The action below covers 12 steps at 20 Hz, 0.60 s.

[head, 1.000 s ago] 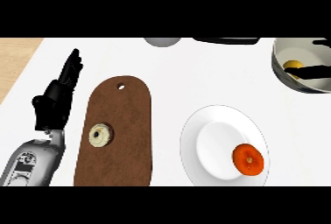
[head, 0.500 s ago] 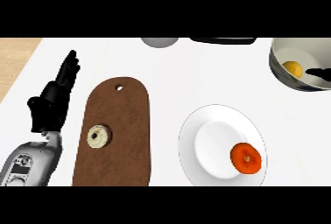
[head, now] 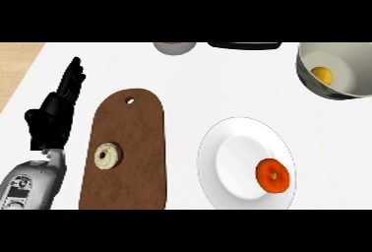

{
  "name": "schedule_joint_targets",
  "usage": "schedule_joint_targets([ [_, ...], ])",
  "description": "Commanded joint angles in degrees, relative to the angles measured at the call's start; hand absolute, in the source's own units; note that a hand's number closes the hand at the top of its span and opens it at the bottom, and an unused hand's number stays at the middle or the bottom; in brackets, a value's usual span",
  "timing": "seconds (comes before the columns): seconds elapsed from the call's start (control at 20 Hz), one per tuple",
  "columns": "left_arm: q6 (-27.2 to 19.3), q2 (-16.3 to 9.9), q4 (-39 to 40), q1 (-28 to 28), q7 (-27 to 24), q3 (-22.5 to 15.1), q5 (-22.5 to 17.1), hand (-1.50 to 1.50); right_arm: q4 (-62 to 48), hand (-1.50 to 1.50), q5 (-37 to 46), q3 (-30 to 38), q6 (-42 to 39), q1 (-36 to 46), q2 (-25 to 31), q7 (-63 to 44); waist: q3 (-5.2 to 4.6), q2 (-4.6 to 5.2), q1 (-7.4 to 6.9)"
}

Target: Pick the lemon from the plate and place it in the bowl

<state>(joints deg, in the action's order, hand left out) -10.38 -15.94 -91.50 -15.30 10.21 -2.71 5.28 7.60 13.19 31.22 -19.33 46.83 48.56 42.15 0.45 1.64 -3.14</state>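
Lemon (head: 322, 75) lies in the bowl (head: 347, 93); left hand (head: 56, 110) rests open.

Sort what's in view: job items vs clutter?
Job: lemon, already lying inside the bowl; white plate.
Clutter: orange fruit on the plate; wooden cutting board; ring-shaped item on the board. Left robot hand rests open at left.

white counter (head: 218, 83), brown board (head: 134, 162), white plate (head: 218, 167), bowl (head: 356, 83)
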Motion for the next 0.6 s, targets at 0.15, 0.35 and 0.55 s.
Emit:
schedule_joint_targets([
  [0.15,-0.5,0.6,-1.7,0.4,1.6,-0.7,1.0,0.00,0.4,-1.50,-0.5,0.1,-8.5,-6.0,1.1,6.5,0.05,-0.34,0.25],
  [0.35,-0.8,1.4,-0.1,0.0,0.0,-0.1,0.8,0.00,1.7,-1.50,-0.6,-0.1,-10.0,-7.8,1.7,8.0,0.01,-0.38,0.83],
  [0.55,1.0,-0.2,-1.9,4.4,-1.2,0.7,0.1,0.00,2.3,-1.50,-0.9,-0.2,-12.3,-10.0,2.4,8.9,-0.04,-0.68,0.63],
])
